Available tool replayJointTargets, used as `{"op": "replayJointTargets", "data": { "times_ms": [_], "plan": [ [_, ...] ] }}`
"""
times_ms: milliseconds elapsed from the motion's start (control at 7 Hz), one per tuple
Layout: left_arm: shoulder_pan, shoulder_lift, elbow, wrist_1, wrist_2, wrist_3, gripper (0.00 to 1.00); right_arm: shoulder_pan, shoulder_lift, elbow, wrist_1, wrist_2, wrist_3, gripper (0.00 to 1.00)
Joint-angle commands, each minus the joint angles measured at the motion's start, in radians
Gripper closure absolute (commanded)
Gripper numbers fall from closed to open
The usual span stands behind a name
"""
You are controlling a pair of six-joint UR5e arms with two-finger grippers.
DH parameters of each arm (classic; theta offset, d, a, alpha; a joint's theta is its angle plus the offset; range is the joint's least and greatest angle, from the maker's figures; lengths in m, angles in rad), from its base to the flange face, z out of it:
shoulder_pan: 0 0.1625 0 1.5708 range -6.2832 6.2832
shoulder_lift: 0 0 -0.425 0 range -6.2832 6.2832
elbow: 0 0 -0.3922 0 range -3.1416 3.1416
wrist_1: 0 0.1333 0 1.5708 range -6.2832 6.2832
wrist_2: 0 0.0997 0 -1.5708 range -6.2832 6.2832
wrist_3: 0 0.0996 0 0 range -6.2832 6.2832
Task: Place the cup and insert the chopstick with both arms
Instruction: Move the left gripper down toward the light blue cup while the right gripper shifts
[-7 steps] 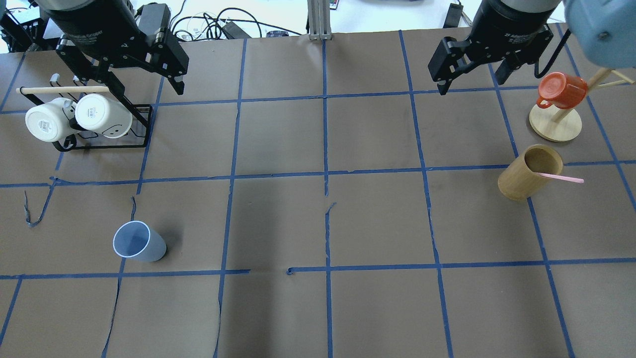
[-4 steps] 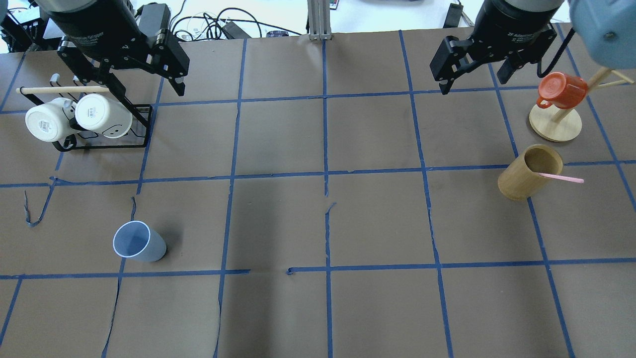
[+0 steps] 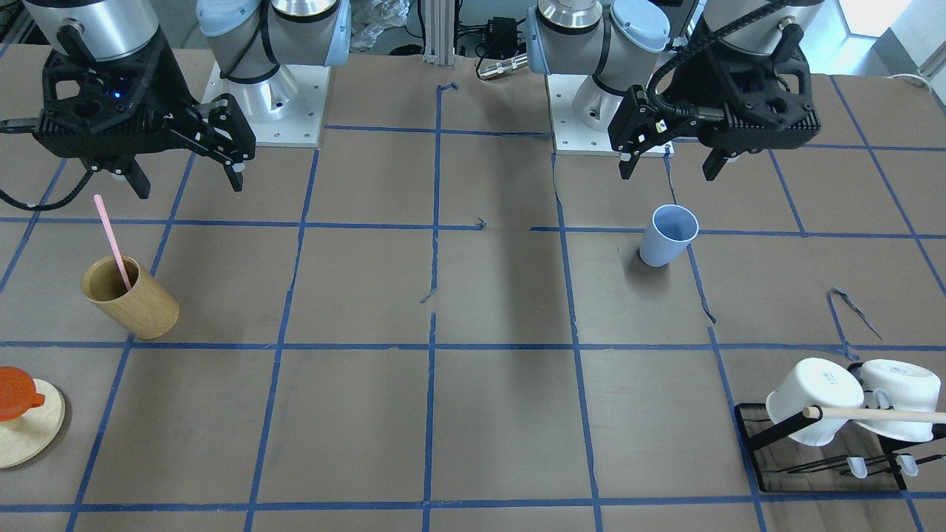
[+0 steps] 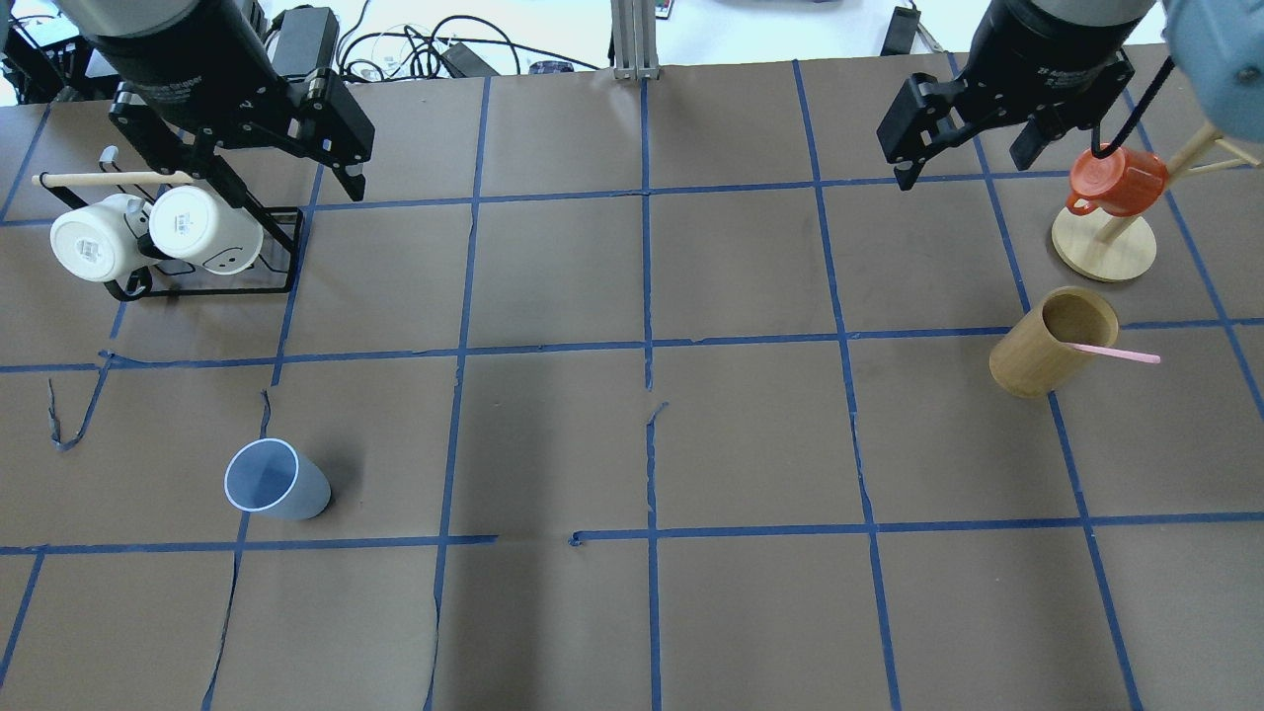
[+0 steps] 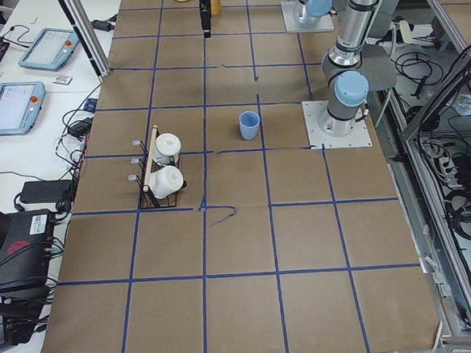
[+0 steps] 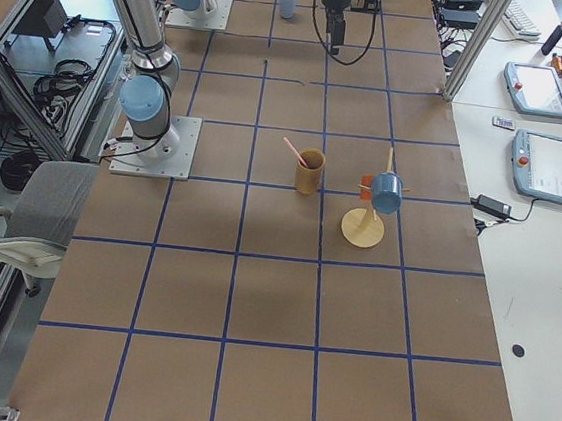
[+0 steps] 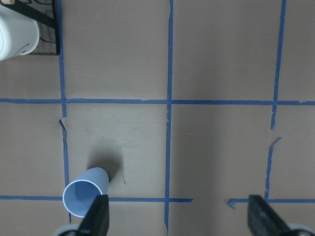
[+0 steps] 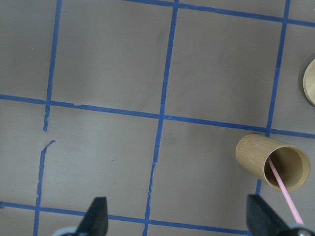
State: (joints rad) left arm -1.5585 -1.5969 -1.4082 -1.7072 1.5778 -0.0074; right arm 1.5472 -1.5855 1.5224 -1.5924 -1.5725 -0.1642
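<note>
The light blue cup (image 4: 275,482) stands upright on the table's left half; it also shows in the front view (image 3: 667,236) and the left wrist view (image 7: 83,196). The pink chopstick (image 4: 1116,353) leans inside a tan wooden cup (image 4: 1052,343) on the right, and shows in the front view (image 3: 112,240) and right wrist view (image 8: 284,194). My left gripper (image 4: 286,186) is open and empty, high above the table, back from the blue cup. My right gripper (image 4: 963,173) is open and empty, high, behind the wooden cup.
A black rack (image 4: 281,252) with two white mugs (image 4: 148,237) and a wooden rod (image 4: 118,179) stands at the back left. A wooden mug tree (image 4: 1103,252) with an orange mug (image 4: 1116,183) stands at the back right, close to my right gripper.
My right gripper has shifted a little to the right in the overhead view, toward the mug tree. The left gripper has barely moved. Cup and chopstick are unmoved.
</note>
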Motion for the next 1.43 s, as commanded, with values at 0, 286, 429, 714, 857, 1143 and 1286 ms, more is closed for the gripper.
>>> {"op": "replayJointTargets", "data": {
  "times_ms": [0, 286, 429, 714, 857, 1143, 1286],
  "plan": [
    [0.000, 0.008, -0.017, 0.003, 0.007, 0.012, 0.00, -0.002, -0.025, 0.036, -0.018, 0.002, -0.003, 0.00],
    [0.000, 0.018, -0.037, 0.004, 0.005, -0.005, 0.00, 0.001, -0.028, 0.032, -0.038, 0.017, 0.058, 0.00],
    [0.000, 0.018, -0.043, 0.011, 0.005, -0.005, 0.00, 0.002, -0.030, 0.032, -0.049, 0.019, 0.064, 0.00],
    [0.006, 0.020, -0.041, 0.014, 0.004, -0.005, 0.00, 0.002, -0.030, 0.027, -0.050, 0.019, 0.118, 0.00],
    [0.006, 0.018, -0.041, 0.014, 0.004, -0.008, 0.00, 0.002, -0.030, 0.028, -0.050, 0.020, 0.147, 0.00],
    [0.011, 0.020, -0.041, 0.012, 0.005, -0.005, 0.00, 0.002, -0.031, 0.030, -0.054, 0.022, 0.214, 0.00],
    [0.015, 0.020, -0.041, 0.012, 0.005, -0.003, 0.00, 0.002, -0.033, 0.031, -0.054, 0.020, 0.228, 0.00]
  ]
}}
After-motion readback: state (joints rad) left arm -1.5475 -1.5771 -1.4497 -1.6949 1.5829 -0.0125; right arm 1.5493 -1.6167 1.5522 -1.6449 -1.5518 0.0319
